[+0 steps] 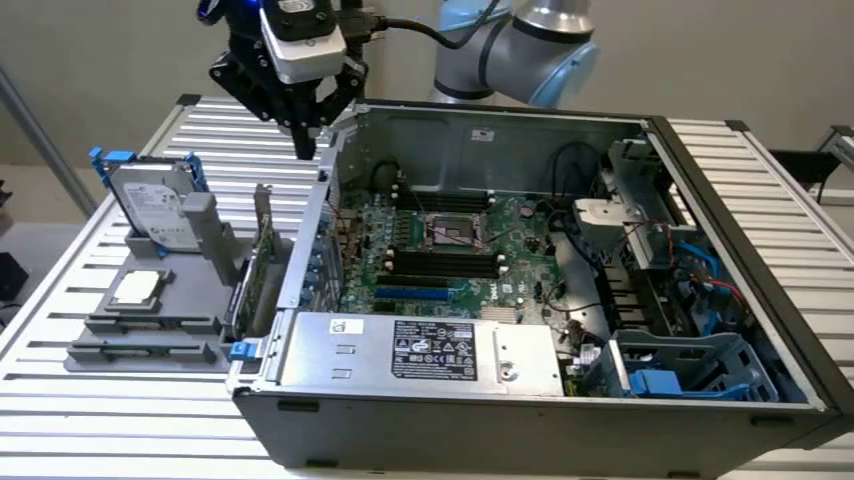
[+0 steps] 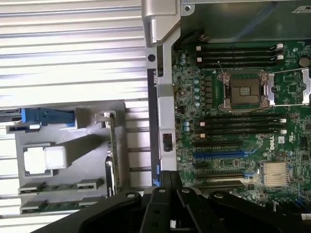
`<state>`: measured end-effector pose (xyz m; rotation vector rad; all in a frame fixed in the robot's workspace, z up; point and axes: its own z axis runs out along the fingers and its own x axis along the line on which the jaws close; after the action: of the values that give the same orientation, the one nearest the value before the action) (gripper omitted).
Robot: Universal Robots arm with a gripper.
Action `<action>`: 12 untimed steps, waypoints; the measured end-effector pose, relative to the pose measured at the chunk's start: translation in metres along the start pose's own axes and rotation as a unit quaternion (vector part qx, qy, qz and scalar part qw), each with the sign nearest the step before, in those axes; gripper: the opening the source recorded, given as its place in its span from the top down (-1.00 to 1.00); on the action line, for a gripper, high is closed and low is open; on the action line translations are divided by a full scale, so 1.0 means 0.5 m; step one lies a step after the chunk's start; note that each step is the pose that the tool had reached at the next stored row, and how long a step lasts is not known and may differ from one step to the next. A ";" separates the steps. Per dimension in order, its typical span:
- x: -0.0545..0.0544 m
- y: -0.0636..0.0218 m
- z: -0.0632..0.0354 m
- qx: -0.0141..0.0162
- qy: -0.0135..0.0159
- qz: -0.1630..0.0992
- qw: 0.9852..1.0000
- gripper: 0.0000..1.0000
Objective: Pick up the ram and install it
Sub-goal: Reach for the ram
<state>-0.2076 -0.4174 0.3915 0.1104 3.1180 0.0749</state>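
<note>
Above the far corner of the open computer case (image 1: 534, 430) on the exterior view's left, the gripper (image 1: 308, 140) hangs with its black, angular fingers pressed together on nothing. It points straight down from a boxy white-and-black wrist, and the rounded silver arm (image 1: 534, 45) with pale blue caps bends in from behind the case. In the wrist view the dark gripper (image 2: 169, 189) sits over the case's gray sheet-metal rim (image 2: 160, 73).

Inside lies the green motherboard (image 1: 467, 250) (image 2: 233, 160) with long black slots and a square metal-framed socket (image 1: 451, 232) (image 2: 245, 90). A silver power supply (image 1: 420, 350) with a black label lies along the near wall.

Well apart from the fingers, a matte gray holder (image 1: 187, 300) (image 2: 87, 145) rests on the ribbed metal table (image 1: 80, 410) (image 2: 63, 48). The ram (image 1: 150, 324) (image 2: 57, 187), seen as two thin dark-green sticks, lies flat in the holder's grooves, untouched. Beside it sit a square silver processor chip (image 1: 138, 288) (image 2: 44, 159), an upright green expansion card (image 1: 263, 250) (image 2: 112, 145) and a hard drive (image 1: 154, 205) in a blue frame.
</note>
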 end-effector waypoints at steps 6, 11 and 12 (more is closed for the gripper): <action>0.054 -0.010 0.002 0.000 0.000 0.000 1.000 0.79; 0.099 -0.018 0.004 0.000 0.000 0.000 1.000 0.79; 0.108 -0.020 0.004 0.000 0.000 0.000 1.000 0.79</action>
<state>-0.2621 -0.4233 0.3879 0.1103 3.1181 0.0749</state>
